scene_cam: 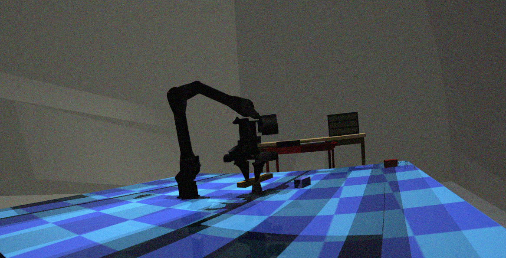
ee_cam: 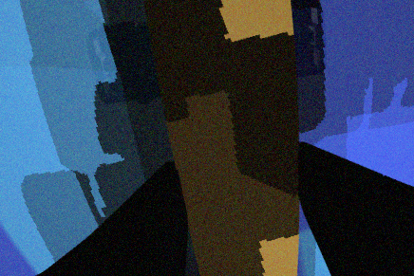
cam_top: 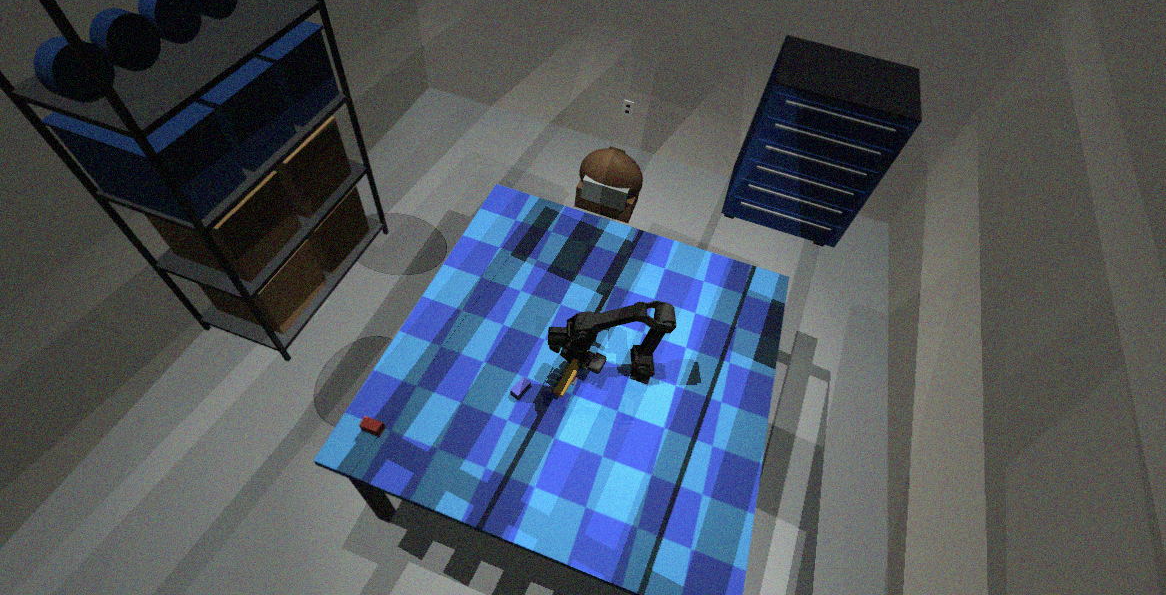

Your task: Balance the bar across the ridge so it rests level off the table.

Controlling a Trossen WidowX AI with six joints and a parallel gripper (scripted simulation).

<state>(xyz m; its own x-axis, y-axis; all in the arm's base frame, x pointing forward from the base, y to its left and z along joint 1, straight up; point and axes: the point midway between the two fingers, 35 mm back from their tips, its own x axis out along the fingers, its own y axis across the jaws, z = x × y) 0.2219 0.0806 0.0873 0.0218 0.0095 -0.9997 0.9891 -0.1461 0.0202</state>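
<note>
above ridge (scene_cam: 257, 185) | pincer (scene_cam: 249, 170) clamped on yellow bar (scene_cam: 255, 180) | no readable writing

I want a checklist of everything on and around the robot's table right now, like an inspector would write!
Surface: blue checkered table, dark lines running across it.
Job's things: yellow bar held just above the table; ridge, a small dark stand, beneath it.
Clutter: purple block beside the bar; red block near the table's corner.
Claw: claw shut on the bar, pointing down.
Cables: nothing seen.
Surroundings: shelf rack, blue drawer cabinet, backpack, far workbench.
</note>
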